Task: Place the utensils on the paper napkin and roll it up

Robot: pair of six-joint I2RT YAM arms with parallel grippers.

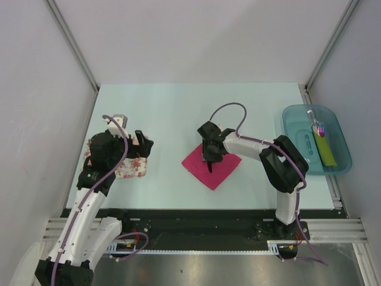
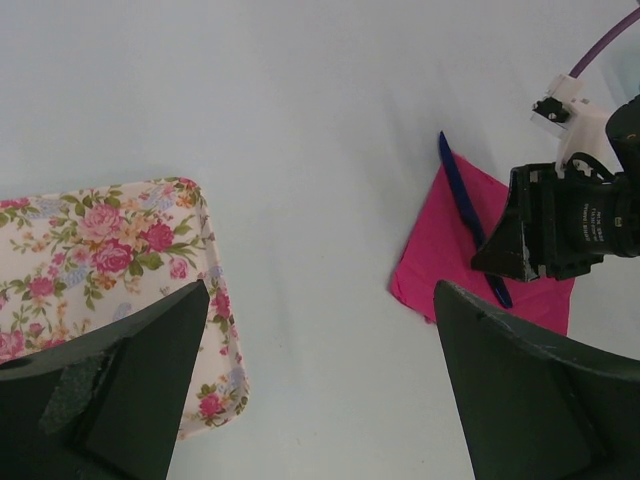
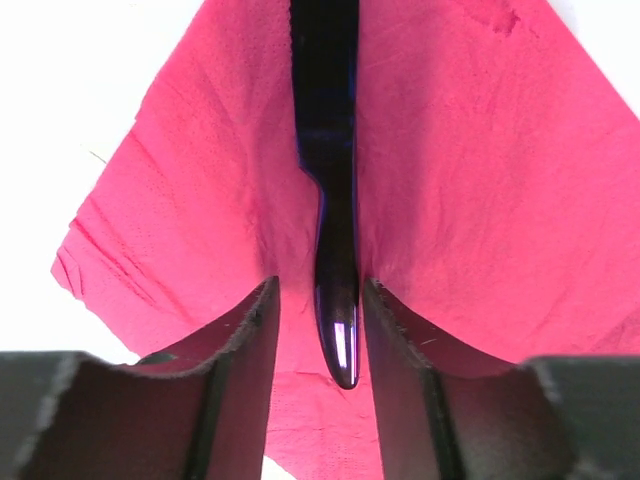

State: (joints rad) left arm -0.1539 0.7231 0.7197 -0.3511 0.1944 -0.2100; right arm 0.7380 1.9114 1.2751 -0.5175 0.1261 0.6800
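Pink napkin bears a blue utensil; right gripper straddles it barely apart, left gripper gapes empty.

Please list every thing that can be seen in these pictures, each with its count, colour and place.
paper napkin: 1, magenta-pink, flat at the table's centre
utensil: 1, dark blue, lying on the paper napkin
floral tray: 1, white with pink flowers, left side of the table
bin: 1, clear teal, right edge of the table
utensils: a few, whitish and purple, in the bin
strip: 1, yellow-green, in the bin beside the utensils
table: 1, pale mint
left gripper: 1, black, open, over the floral tray
right gripper: 1, black, open, straddling the utensil's end
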